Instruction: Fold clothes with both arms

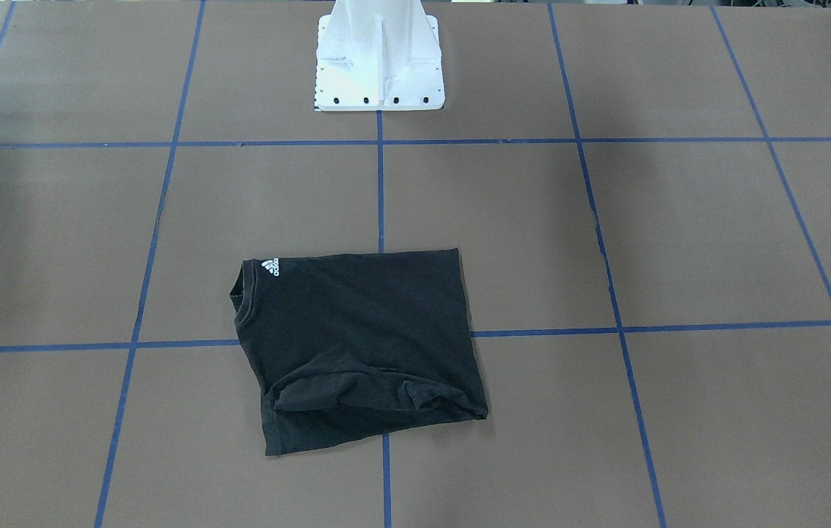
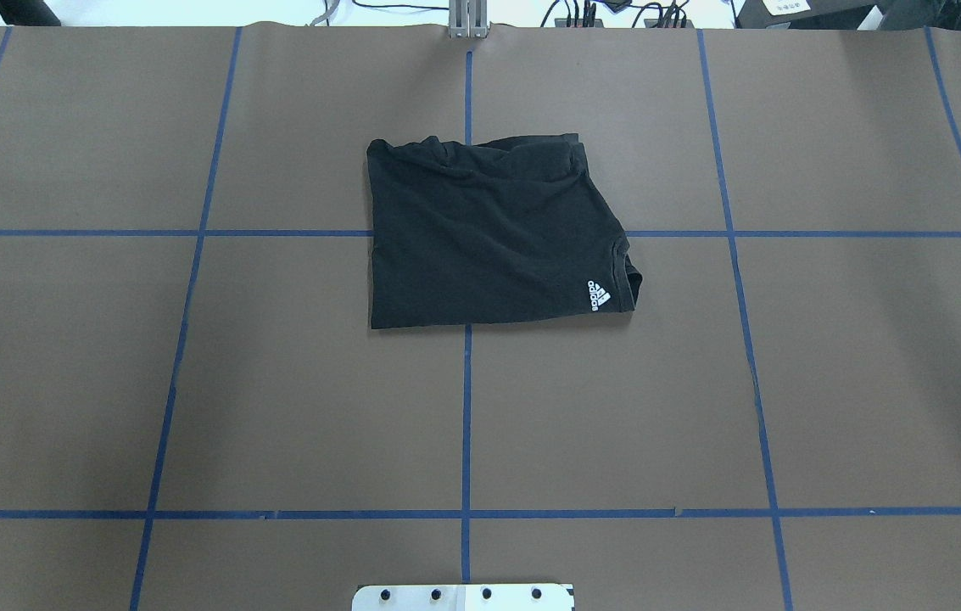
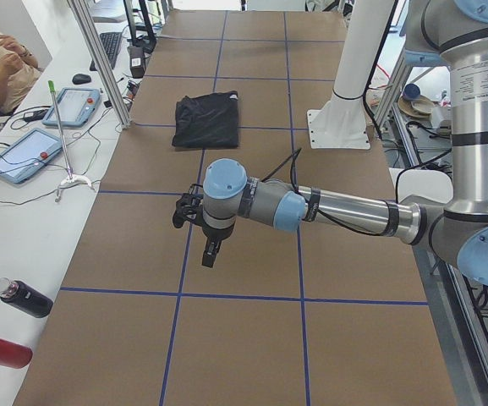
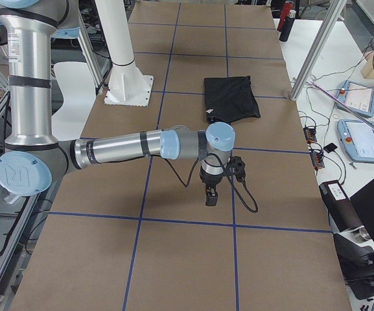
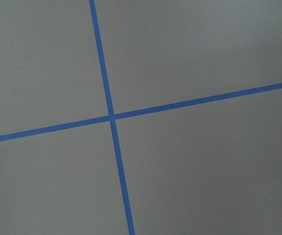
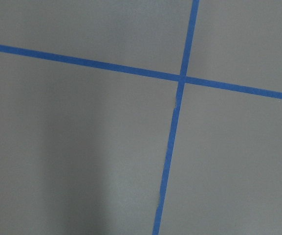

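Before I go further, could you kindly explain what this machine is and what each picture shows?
A robot: two grey metal arms on a white pedestal. Two cameras look down on the brown table with blue tape lines, one behind the robot, one facing it; two look along it from its ends; two ride the wrists and see only table. A folded black T-shirt with a small white logo lies flat mid-table. The left pincer and right pincer hang over bare table, away from it, nothing visibly held.
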`<state>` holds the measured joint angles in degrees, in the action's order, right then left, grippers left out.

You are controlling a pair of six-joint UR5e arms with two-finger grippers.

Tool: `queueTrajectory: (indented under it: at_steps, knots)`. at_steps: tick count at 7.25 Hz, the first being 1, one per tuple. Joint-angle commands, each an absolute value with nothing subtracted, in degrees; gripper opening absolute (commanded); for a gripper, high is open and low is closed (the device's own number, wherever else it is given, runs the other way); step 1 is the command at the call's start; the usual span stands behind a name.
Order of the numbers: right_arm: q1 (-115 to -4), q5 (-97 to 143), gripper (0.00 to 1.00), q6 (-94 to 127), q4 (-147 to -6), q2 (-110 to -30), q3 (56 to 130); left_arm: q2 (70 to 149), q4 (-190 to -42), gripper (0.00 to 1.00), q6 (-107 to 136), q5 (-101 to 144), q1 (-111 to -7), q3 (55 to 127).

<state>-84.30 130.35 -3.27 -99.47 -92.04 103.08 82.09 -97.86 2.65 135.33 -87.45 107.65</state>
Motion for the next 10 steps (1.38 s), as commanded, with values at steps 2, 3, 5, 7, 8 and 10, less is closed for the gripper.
queueTrajectory:
  at_steps: [2, 3, 5, 7, 8, 10]
  knots:
    - [-84.4, 130.8, 1.00, -3.3, -99.6, -91.8, 102.5, 82.1, -97.7, 1.00, 2.7, 135.4, -87.4, 108.6]
    - [-84.4, 130.9, 1.00, -3.3, -99.6, -92.1, 102.4, 82.3, -97.7, 1.00, 2.7, 135.4, -87.4, 108.7]
    - [-84.5, 131.1, 1.00, -3.3, -99.7, -92.3, 102.7, 82.4, -97.8, 1.00, 2.7, 135.4, -87.4, 108.6]
    - [-84.5, 131.3, 1.00, -3.3, -99.7, -92.5, 102.6, 82.6, -97.9, 1.00, 2.7, 135.5, -87.4, 108.7]
    - [-84.5, 131.3, 1.00, -3.3, -99.8, -92.5, 102.6, 82.7, -97.8, 1.00, 2.8, 135.4, -87.4, 108.6]
    - [-84.6, 132.4, 1.00, -3.3, -99.7, -92.5, 102.6, 82.9, -97.8, 1.00, 3.2, 135.6, -87.3, 108.4]
